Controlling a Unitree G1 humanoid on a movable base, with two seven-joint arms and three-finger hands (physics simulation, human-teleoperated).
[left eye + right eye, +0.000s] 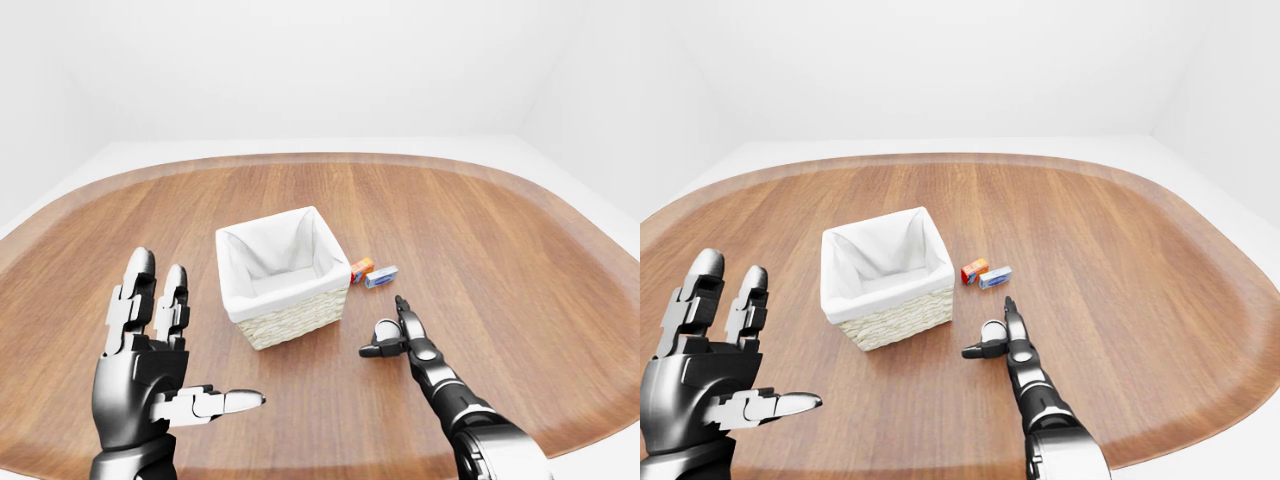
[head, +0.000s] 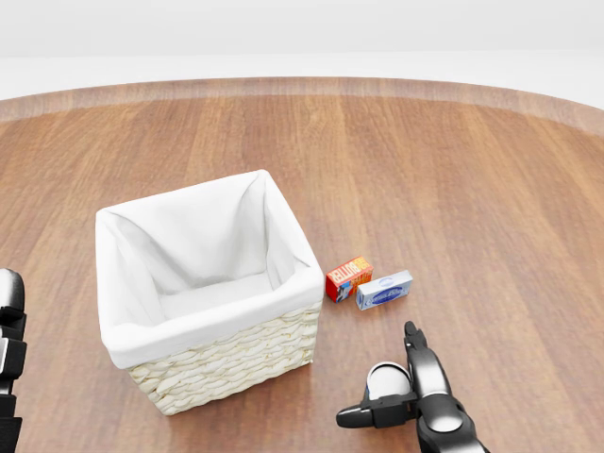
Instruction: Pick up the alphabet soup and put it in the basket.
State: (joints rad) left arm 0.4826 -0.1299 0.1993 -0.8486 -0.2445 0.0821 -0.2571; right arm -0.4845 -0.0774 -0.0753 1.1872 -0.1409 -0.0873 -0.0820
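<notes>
Alphabet soup can (image 2: 387,380) on tabletop (image 2: 491,189), at 4 o'clock from basket (image 2: 226,363), untouched. My right robot hand (image 2: 401,396) beside it, fingers apart, no grip. Left robot hand (image 1: 150,370) spread, idle. Grasp, lift, drop into basket all remain.

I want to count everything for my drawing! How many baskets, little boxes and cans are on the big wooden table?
Baskets: 1, the white-lined wicker basket.
Little boxes: 2, the red and orange box and the blue and white box.
Cans: 1, the can beside the right hand.
Total: 4 things on the table.
</notes>
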